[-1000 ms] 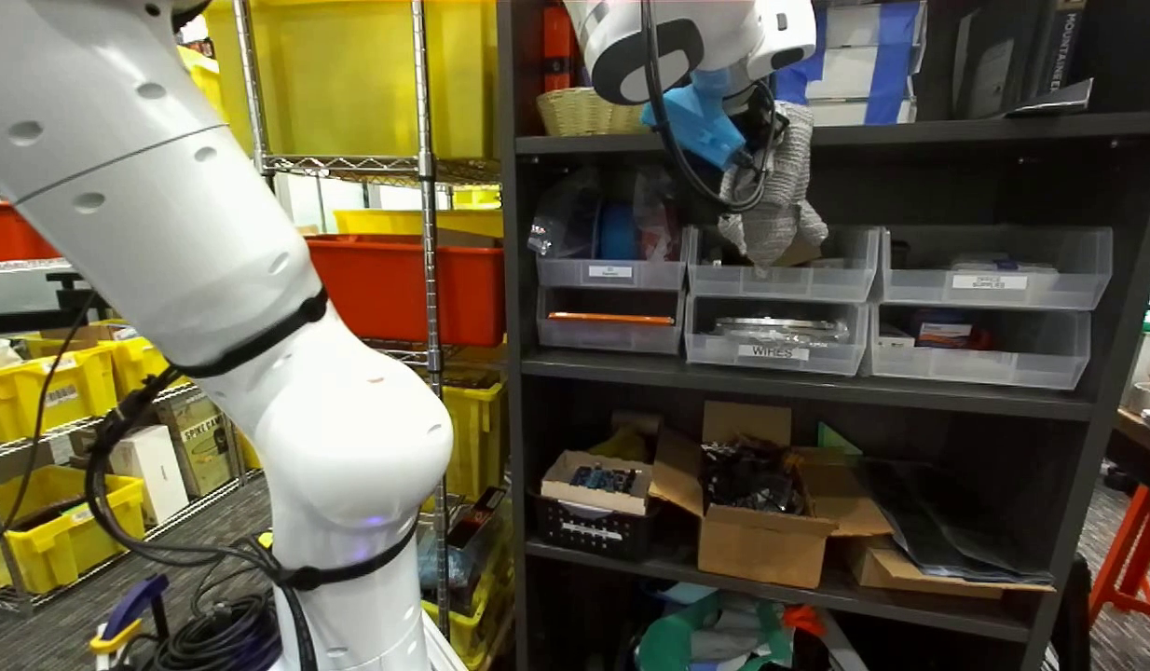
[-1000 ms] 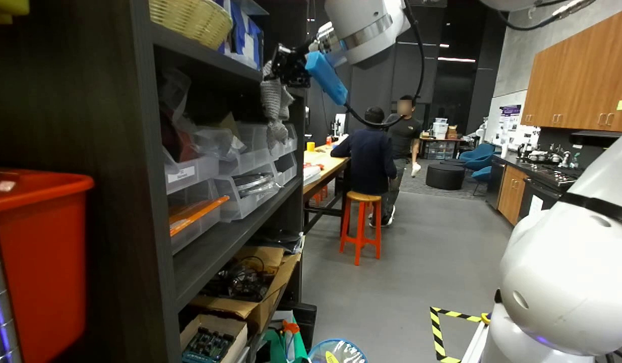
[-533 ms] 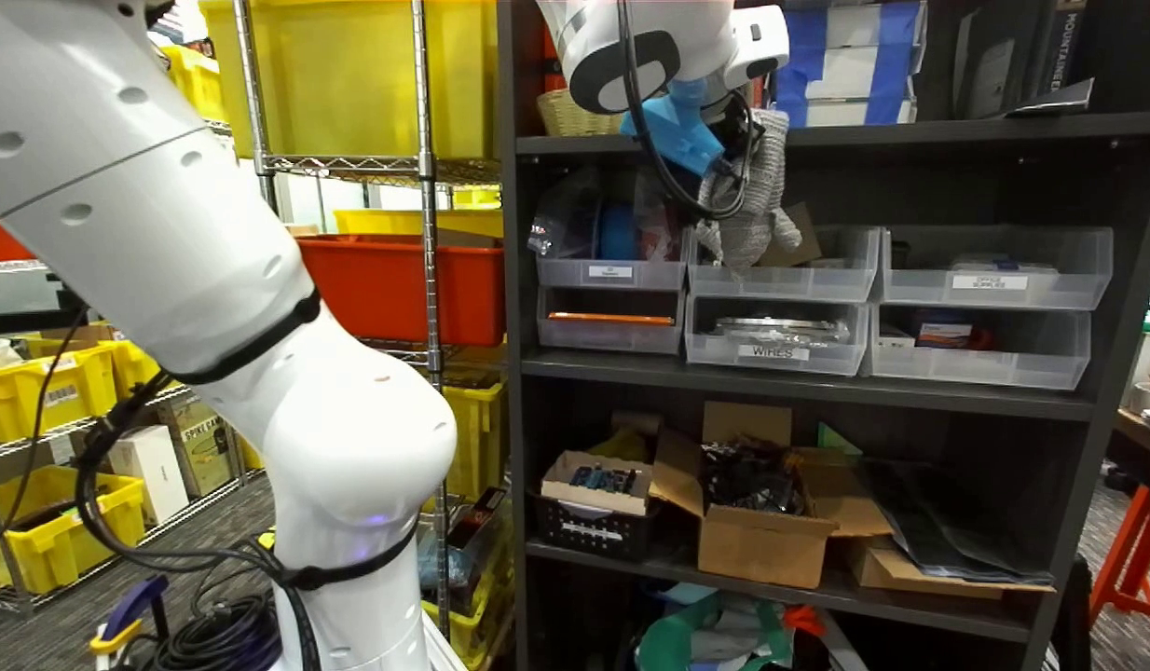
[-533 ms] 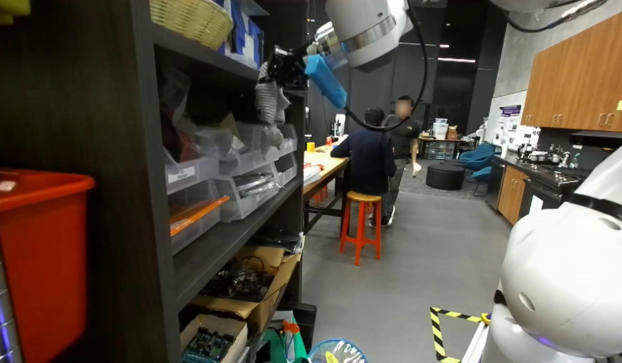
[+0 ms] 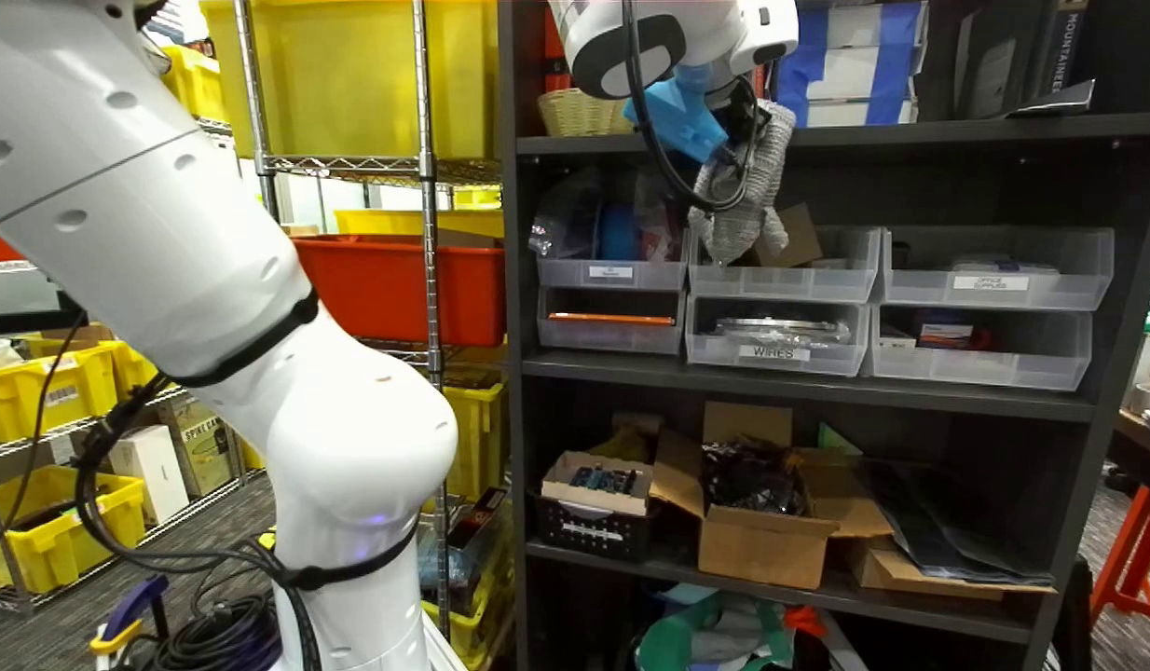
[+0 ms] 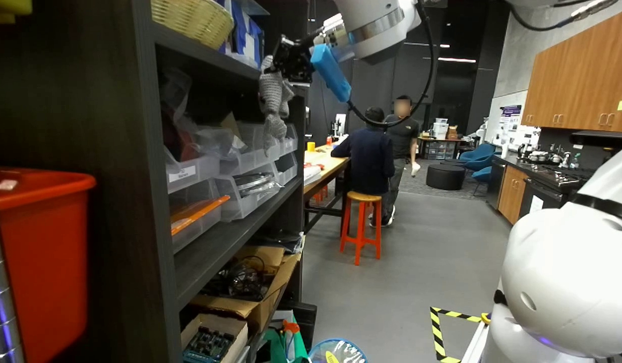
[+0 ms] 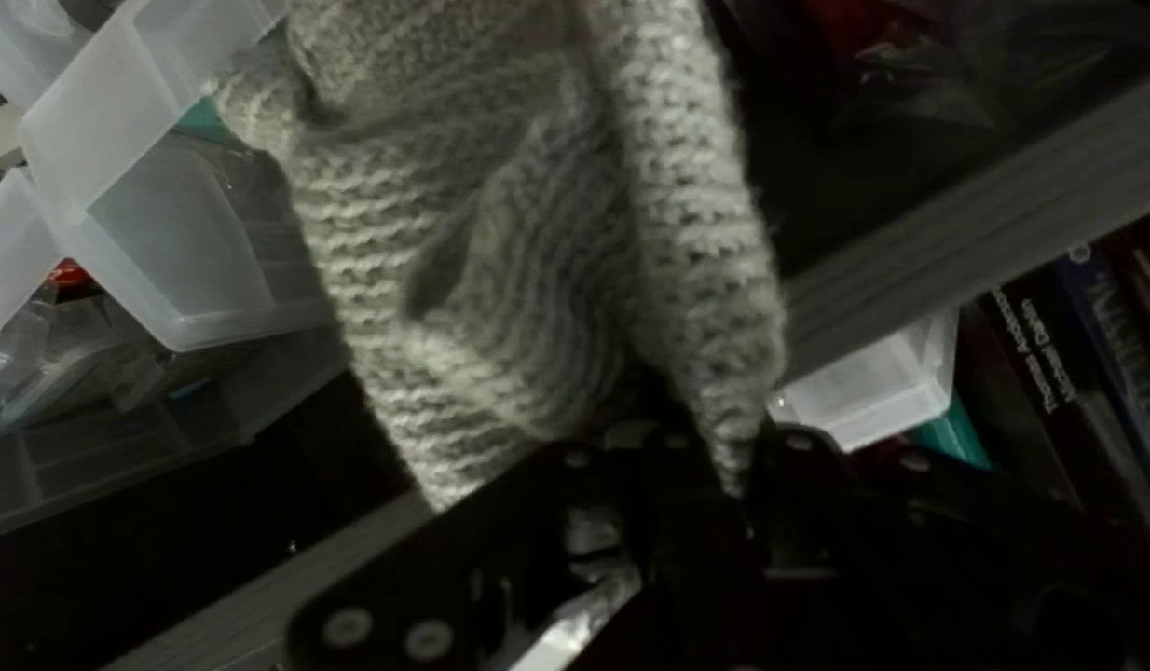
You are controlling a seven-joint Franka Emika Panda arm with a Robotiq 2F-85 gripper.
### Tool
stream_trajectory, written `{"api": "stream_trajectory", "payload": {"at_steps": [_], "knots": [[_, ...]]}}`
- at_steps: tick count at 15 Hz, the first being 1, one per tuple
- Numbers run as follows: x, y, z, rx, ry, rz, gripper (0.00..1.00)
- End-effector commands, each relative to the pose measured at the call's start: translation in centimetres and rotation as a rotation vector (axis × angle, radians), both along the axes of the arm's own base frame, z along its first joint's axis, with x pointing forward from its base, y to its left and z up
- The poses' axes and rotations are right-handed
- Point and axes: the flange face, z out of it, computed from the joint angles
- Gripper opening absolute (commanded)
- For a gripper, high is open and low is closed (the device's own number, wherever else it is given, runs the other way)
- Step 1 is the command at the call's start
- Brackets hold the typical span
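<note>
Gray, ribbed and softly creased, the knitted piece (image 6: 273, 101) dangles higher than the WIRES bin (image 5: 828, 360), clamped near its upper end by the gripper (image 7: 729, 452)! Higher still over that bin, the arm's white wrist (image 5: 712, 35) slopes downward.

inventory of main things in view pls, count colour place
Knitted item: 1, grey, in the gripper
Shelf unit: 1, dark, beside wire racks
Clear bins: 6, translucent, on the shelf unit
Wicker basket: 1, tan, above the bins
Cardboard boxes: at least 2, brown, below the bins
Yellow bins: several, yellow, on racks
Red tubs: at least 1, red, on racks
People: 2, dressed darkly, near a wooden table
Gripper: 1, black, shut on the item
Arm: 1, white, before the shelf unit
</note>
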Motion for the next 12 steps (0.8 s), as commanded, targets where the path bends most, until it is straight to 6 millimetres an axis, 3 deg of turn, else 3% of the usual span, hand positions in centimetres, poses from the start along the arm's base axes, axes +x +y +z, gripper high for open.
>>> {"api": "stream_trajectory", "payload": {"at_steps": [1,12], "knots": [[-0.1,-3.1,3.2,0.103,-0.020,-0.016,0.03],[2.9,-17.1,8.3,0.396,0.009,-0.210,0.03]]}}
